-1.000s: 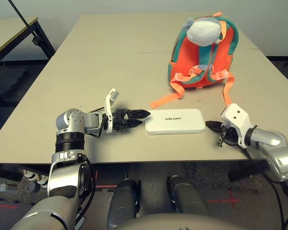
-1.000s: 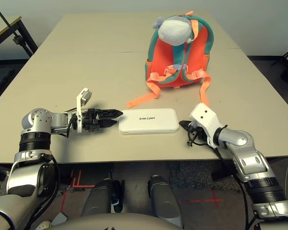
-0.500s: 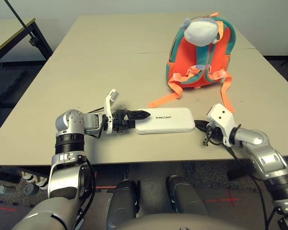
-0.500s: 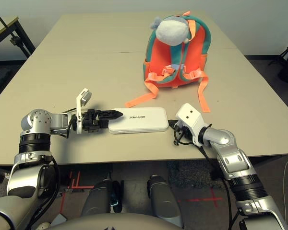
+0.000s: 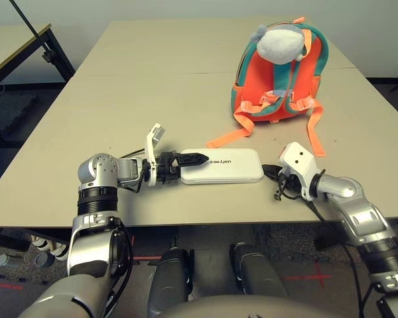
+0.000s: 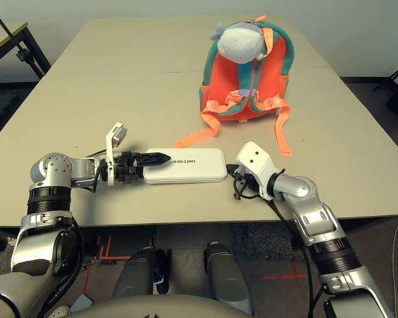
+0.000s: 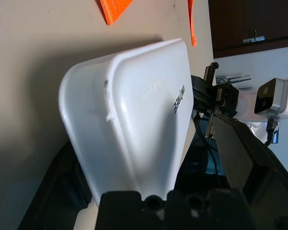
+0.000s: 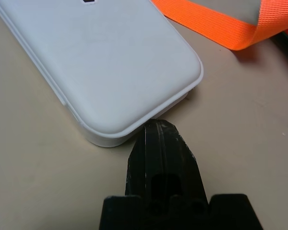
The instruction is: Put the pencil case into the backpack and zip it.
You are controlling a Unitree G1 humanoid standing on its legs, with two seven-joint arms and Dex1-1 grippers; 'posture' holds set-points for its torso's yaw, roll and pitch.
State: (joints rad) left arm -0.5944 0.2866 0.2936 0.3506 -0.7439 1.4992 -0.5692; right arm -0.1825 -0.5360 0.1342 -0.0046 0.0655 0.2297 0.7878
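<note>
From my head, the pencil case [image 5: 221, 165] is lying flat near the table's [image 5: 152, 73] front edge, the backpack [image 5: 276, 76] standing behind it. My left wrist camera is showing my left gripper [image 7: 149, 172] spread around the case's end. At my right wrist, my right gripper [image 8: 161, 143], pressed together, is touching the opposite end.

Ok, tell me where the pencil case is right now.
The pencil case lies flat near the table's front edge in the head views, between the left gripper, whose open jaws straddle its end, and the shut right gripper, below the backpack.
</note>
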